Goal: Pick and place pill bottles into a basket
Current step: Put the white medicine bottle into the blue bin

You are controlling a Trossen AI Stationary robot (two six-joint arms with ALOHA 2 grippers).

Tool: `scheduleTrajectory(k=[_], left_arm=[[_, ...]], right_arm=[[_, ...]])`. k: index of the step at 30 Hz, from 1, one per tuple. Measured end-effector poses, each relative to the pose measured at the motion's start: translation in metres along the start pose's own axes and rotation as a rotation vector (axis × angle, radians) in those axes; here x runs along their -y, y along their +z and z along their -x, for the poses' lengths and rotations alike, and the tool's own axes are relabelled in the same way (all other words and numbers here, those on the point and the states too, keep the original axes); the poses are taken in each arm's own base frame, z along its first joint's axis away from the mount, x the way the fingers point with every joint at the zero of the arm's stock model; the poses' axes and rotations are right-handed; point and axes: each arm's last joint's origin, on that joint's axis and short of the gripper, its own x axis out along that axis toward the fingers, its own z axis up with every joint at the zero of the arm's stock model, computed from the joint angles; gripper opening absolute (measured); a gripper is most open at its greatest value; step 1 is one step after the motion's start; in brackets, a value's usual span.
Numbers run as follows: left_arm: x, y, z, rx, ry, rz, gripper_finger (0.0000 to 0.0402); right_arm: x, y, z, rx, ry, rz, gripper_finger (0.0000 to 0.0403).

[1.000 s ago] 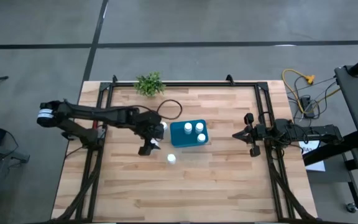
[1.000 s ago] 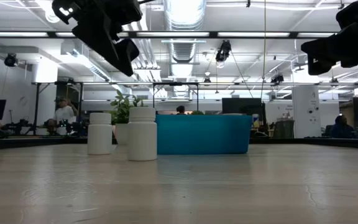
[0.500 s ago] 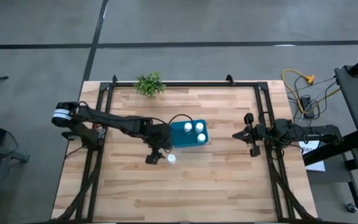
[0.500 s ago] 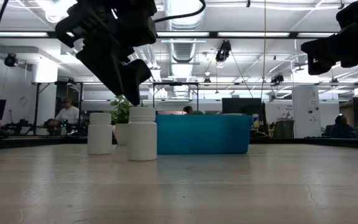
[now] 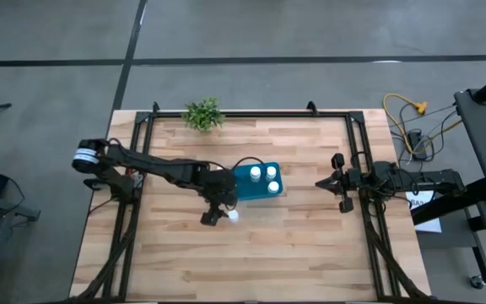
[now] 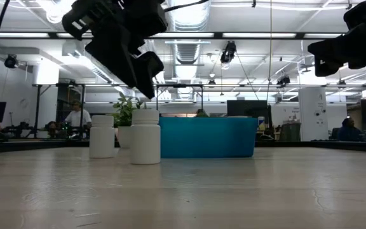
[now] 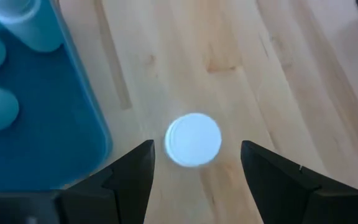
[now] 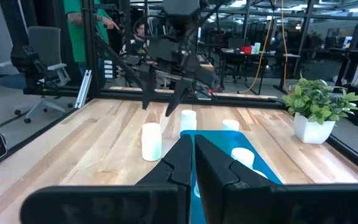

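A pill bottle [image 7: 193,139] stands upright on the wooden table [image 5: 294,245], just beside the long wall of the teal basket [image 5: 243,190] and apart from it. The left tool [image 5: 220,212] hangs directly above this bottle, fingers [image 7: 132,177] spread, one on either side of the white cap and touching neither side; nothing is gripped. In the low view the same tool [image 6: 146,83] sits just over the bottle's cap [image 6: 145,116].

A second bottle [image 6: 101,136] stands on the table to the side of the first, farther from the low camera, near the basket's end. Inside the basket, three white caps [image 5: 262,175] show from above, none hidden by the arm in the high view.

The basket lies near the table's middle. A small green plant [image 5: 202,114] stands at the table's far edge, well apart from the basket.

The right tool [image 5: 321,183] waits at the table's right side, fingers pressed together and empty, pointing towards the basket.
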Motion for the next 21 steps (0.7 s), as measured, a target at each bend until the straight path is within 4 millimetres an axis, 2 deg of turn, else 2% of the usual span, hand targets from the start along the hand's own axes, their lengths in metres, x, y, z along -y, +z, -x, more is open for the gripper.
scheduleTrajectory(k=[6, 10, 21], left_arm=[[0.008, 0.010, -0.001, 0.009, -0.016, -0.027, 0.0221], [0.013, 0.009, -0.009, -0.017, -0.029, -0.035, 0.0221], [0.009, 0.009, -0.025, -0.063, -0.001, -0.055, 0.0221]], right_arm=[[0.000, 0.000, 0.000, 0.001, 0.000, -0.004, 0.0009], [0.000, 0.000, 0.000, 0.000, 0.001, -0.004, 0.0009], [0.000, 0.000, 0.000, 0.000, 0.000, 0.000, 0.0009]])
